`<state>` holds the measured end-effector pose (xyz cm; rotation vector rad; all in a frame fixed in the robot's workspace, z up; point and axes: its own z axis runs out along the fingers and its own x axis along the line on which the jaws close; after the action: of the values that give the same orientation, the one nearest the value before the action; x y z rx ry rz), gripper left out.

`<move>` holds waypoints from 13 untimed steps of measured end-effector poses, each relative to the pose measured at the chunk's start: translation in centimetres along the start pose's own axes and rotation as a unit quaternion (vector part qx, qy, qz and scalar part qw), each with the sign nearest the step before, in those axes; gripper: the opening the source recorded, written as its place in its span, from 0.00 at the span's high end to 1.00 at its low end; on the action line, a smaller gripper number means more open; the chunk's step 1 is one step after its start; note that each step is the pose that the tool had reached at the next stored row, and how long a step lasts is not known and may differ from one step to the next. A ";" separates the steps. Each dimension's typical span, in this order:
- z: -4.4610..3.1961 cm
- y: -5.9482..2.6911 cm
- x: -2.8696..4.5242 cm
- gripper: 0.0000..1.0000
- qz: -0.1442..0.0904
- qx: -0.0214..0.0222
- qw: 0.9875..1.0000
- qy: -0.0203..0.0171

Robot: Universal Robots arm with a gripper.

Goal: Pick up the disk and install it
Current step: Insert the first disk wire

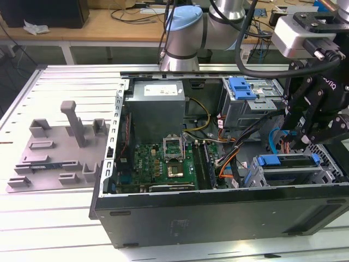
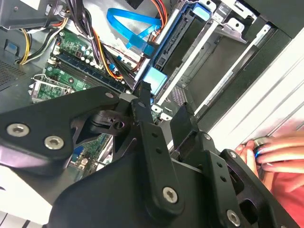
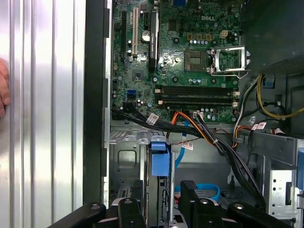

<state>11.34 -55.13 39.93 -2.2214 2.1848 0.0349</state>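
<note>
Hovering partly open over the drive cage (image 1: 283, 176), with the disk (image 3: 160, 164) set in its bay between the fingers (image 3: 130, 211), the pincer (image 3: 160, 194) risked snagging the cable bundle (image 3: 223, 147) just beside it, or jamming the blue bracket if it descended skewed.

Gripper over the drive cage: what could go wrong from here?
1. A person's hand rests on the table beside the computer case, near the gripper; a sideways swing could strike it.
2. The blue data cable and black cable bundle run close by the disk; either might snag on the gripper.
</note>
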 end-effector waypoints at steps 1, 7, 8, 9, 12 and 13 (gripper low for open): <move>0.00 0.00 0.00 0.56 0.000 0.000 1.000 0.000; 0.05 0.00 -0.05 0.56 0.000 0.000 1.000 0.000; 0.04 -0.01 -0.30 0.56 0.000 0.000 1.000 0.001; 0.03 -0.02 -0.57 0.56 0.000 0.000 1.000 0.004; 0.08 -0.03 -1.73 0.56 0.000 0.000 1.000 0.018; 0.09 -0.03 -2.02 0.56 0.000 0.000 1.000 0.022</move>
<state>11.34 -53.11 39.90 -2.2442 2.2072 -0.0139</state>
